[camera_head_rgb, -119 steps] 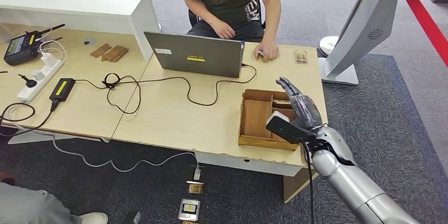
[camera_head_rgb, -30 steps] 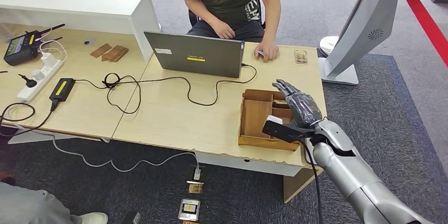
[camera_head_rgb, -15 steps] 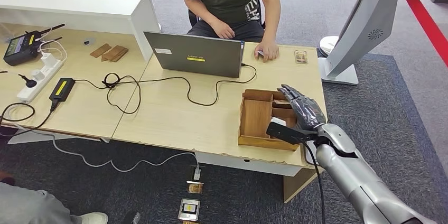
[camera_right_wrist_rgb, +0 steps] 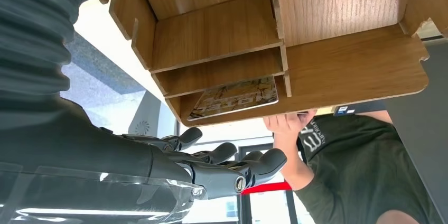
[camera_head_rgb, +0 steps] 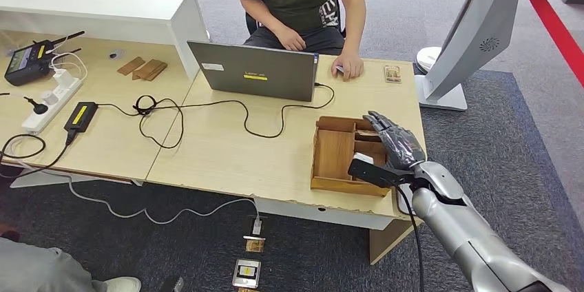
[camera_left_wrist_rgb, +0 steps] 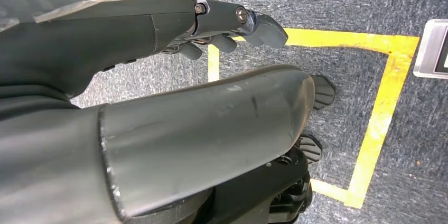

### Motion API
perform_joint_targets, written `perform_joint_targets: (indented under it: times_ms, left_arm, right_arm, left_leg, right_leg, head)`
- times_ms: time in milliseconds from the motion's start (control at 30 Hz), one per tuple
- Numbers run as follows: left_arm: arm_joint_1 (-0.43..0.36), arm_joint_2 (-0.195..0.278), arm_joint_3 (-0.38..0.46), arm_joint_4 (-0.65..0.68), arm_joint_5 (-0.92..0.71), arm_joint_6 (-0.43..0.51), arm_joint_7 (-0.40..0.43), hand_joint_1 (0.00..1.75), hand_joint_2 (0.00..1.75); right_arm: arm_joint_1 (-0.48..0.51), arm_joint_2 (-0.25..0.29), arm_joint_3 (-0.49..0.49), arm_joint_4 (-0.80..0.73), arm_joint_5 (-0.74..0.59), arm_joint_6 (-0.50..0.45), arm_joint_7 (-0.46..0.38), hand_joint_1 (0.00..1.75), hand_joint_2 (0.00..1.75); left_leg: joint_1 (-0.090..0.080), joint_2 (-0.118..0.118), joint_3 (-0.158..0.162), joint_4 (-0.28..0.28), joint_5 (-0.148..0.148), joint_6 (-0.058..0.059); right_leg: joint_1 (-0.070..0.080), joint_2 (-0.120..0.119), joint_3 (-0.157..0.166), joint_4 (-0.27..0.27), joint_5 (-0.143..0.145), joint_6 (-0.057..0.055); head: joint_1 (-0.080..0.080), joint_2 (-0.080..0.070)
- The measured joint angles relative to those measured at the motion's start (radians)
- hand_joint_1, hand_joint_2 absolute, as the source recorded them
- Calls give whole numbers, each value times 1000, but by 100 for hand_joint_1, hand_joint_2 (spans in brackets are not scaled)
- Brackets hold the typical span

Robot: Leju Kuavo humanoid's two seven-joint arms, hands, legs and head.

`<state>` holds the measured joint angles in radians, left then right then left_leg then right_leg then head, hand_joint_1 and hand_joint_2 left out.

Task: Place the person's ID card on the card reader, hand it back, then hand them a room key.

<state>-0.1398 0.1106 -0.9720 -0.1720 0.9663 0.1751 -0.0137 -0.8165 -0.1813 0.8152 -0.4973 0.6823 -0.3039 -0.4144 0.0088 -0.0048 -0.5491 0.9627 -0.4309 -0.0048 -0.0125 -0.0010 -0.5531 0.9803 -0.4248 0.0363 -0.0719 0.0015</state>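
Observation:
My right hand point(camera_head_rgb: 394, 142) hovers over the right side of the wooden organizer point(camera_head_rgb: 334, 153) near the table's front right corner, fingers stretched out and holding nothing. In the right wrist view the right hand point(camera_right_wrist_rgb: 211, 167) is spread beside the organizer point(camera_right_wrist_rgb: 343, 60), where a patterned card point(camera_right_wrist_rgb: 235, 98) lies in a narrow compartment. The person's hand point(camera_head_rgb: 348, 67) rests on the table by the laptop with a small pale thing under its fingers. A small patterned card point(camera_head_rgb: 392, 74) lies at the table's far right. My left hand point(camera_left_wrist_rgb: 227, 20) hangs empty above the carpet.
An open laptop point(camera_head_rgb: 253, 71) stands in front of the seated person, its cable looping across the table. A power strip point(camera_head_rgb: 51, 99) and a controller point(camera_head_rgb: 27, 61) lie at the left. A white stand point(camera_head_rgb: 475, 30) rises to the right of the table. Small devices point(camera_head_rgb: 246, 273) lie on the floor.
My right hand has drifted a little right and toward me over the organizer's right side. The person's hand has stayed by the laptop.

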Motion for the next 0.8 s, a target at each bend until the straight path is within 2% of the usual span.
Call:
perform_joint_targets:
  times_ms: [400, 800]
  left_arm:
    - [0, 0, -7, 0, 5, 8, 15, 0, 0]
    - [0, 0, -8, 0, 7, 13, 26, 0, 0]
  right_arm:
    - [-80, 5, 1, 13, 24, -15, 0, 0, 175]
    - [-91, 19, 7, 32, 14, -27, 2, 0, 175]
  left_leg:
    - [0, 0, 0, 0, 0, 0]
    - [0, 0, 0, 0, 0, 0]
  right_leg:
    - [0, 0, 0, 0, 0, 0]
    - [0, 0, 0, 0, 0, 0]
  head:
    - [0, 0]
    - [0, 0]
